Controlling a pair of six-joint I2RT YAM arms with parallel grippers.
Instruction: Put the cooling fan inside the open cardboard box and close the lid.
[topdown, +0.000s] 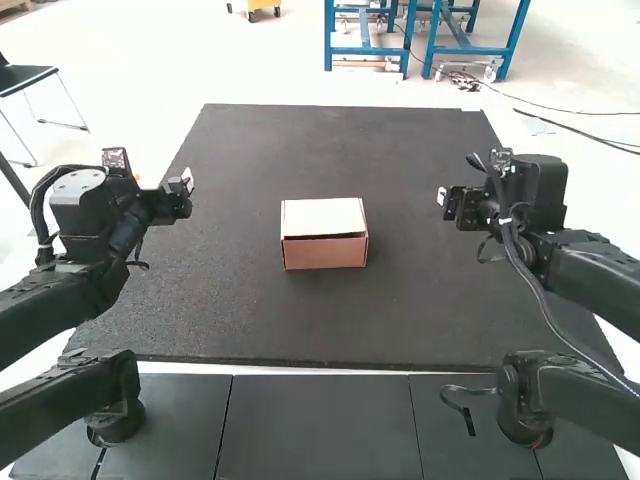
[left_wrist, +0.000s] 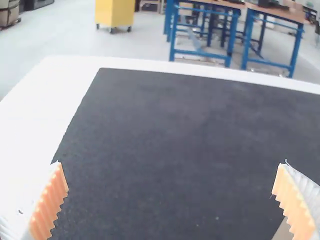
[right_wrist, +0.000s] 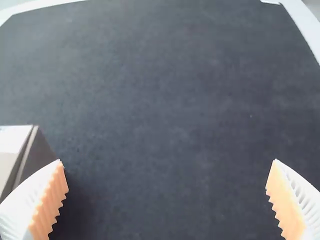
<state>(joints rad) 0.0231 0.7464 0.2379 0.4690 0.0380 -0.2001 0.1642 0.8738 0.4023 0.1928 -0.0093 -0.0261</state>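
Though plain, brown cardboard box (topdown: 324, 234), lid (topdown: 322, 216) down, on black mat (topdown: 220, 290)

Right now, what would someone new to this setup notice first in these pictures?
A small cardboard box sits in the middle of the black mat, and from above its lid looks shut. The left arm and the right arm hang on either side of the box, well apart from it. Each has its jaws spread wide and holds nothing.
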